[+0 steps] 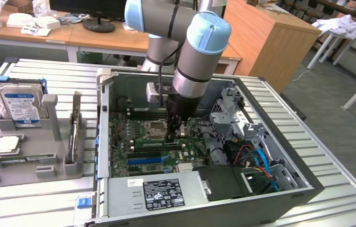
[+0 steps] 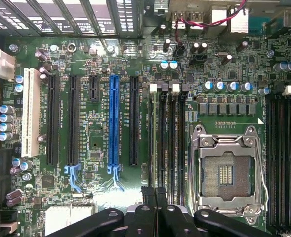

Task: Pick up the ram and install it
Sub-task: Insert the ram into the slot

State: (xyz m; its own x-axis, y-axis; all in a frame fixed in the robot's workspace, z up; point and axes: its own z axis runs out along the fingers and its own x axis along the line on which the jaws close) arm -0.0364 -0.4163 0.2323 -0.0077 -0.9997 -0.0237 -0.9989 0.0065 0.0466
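Over the open computer case (image 1: 291,189) at mid-bench (image 1: 39,71), exterior view: arm (image 1: 196,52) hangs straight down, fingers (image 1: 175,131) low at the motherboard (image 1: 136,163). Grey tray (image 1: 20,170) with hard drive (image 1: 19,104) sits by the bench edge on the exterior view's left.

Wrist view: fingers pressed together at one end of the black memory slots (image 2: 171,143). Ram (image 2: 154,143) reads as a thin pale edge standing in the slot farthest from the CPU socket (image 2: 227,173). Cannot tell whether the fingers touch it.
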